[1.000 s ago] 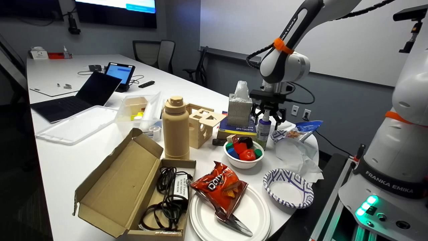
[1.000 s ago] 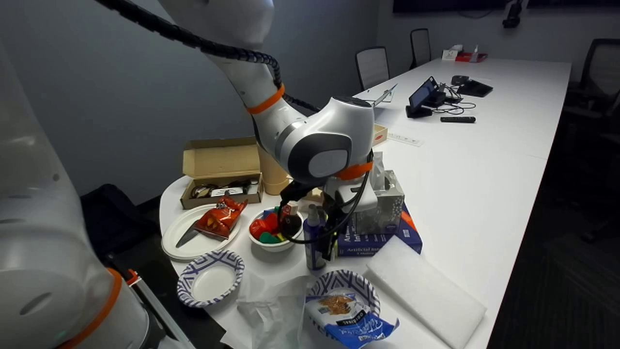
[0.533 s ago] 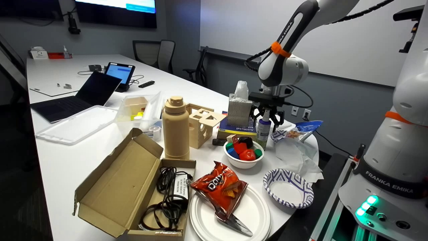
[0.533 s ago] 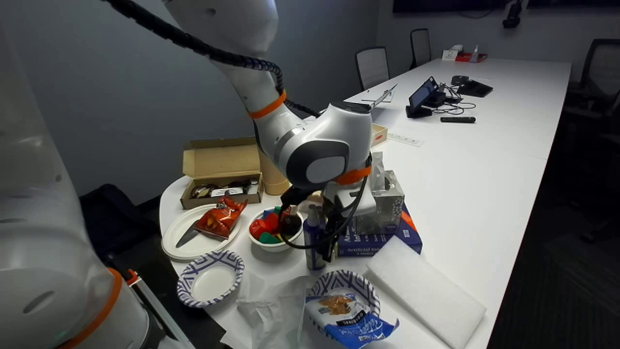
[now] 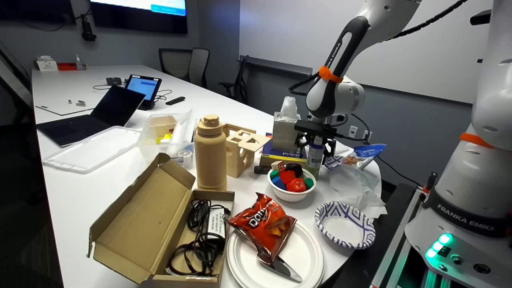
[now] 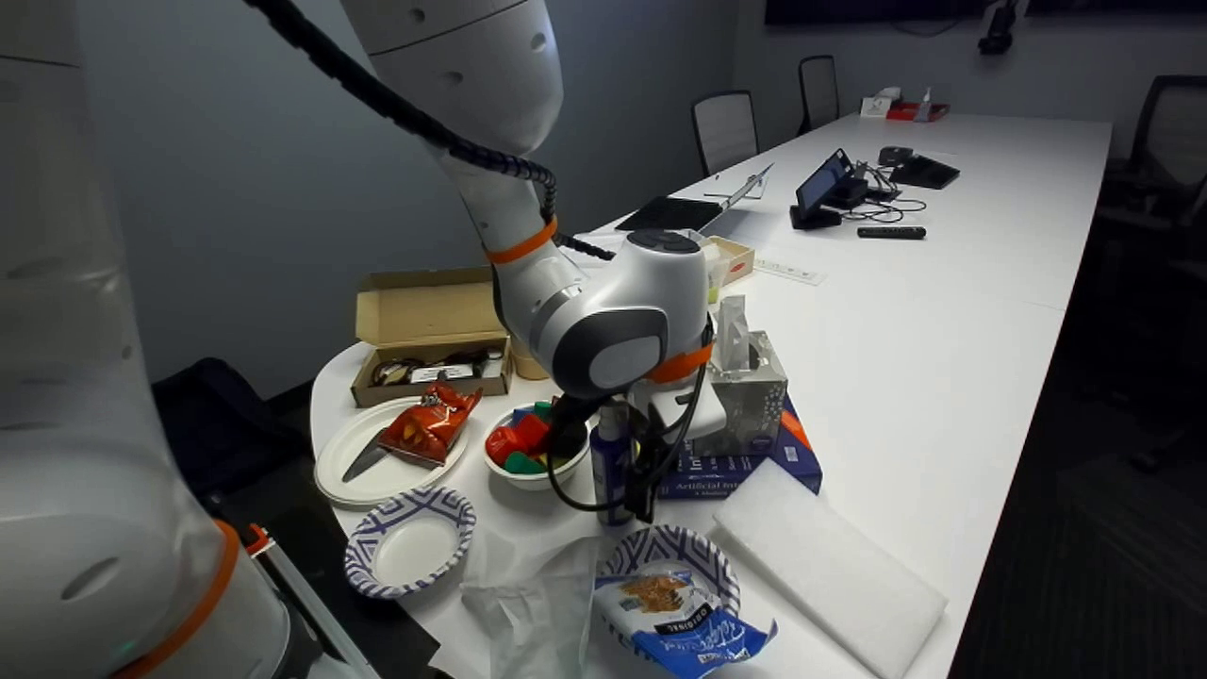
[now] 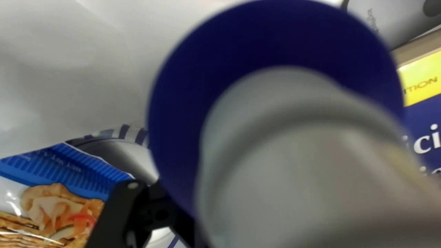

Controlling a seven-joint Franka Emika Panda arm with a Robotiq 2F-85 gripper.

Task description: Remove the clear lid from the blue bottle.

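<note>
Vs. 0.5 s back: I have the end effector (image 5: 315, 149) lower, fingers wide apart either side of the blue bottle (image 5: 315, 158) | bottle unmoved on worktop (image 5: 245, 187), block bowl (image 5: 291, 196) just beside it | long axis vertical, clear lid (image 7: 293, 179) on top, pointing up

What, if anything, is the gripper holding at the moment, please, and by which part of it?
Nothing appears to be held: the gripper stands open, straddling the upper part of the blue bottle.
</note>
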